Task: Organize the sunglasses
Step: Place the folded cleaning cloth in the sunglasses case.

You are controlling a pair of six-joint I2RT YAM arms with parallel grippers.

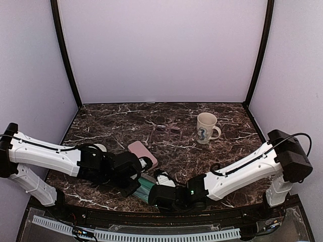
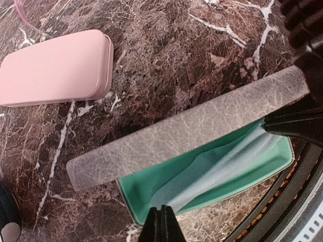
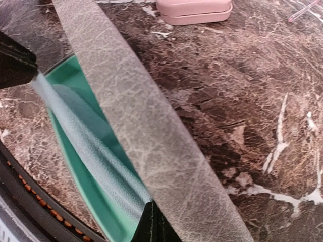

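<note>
Left gripper (image 2: 160, 225) and right gripper (image 3: 151, 225), both at the near edge of the dark marble table (image 1: 101, 118), each pinched tight on an end of one light blue cloth (image 2: 227, 161) stretched over the open oblong grey case with green lining (image 2: 186, 131). The sunglasses (image 1: 168, 129) lie mid-table, well apart from both grippers, beyond the closed oblong pink case (image 2: 55, 68) and left of the white ceramic mug (image 1: 206, 127).

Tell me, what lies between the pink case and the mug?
In the top view, sunglasses lie between the pink case and the mug, slightly behind the direct line.
</note>
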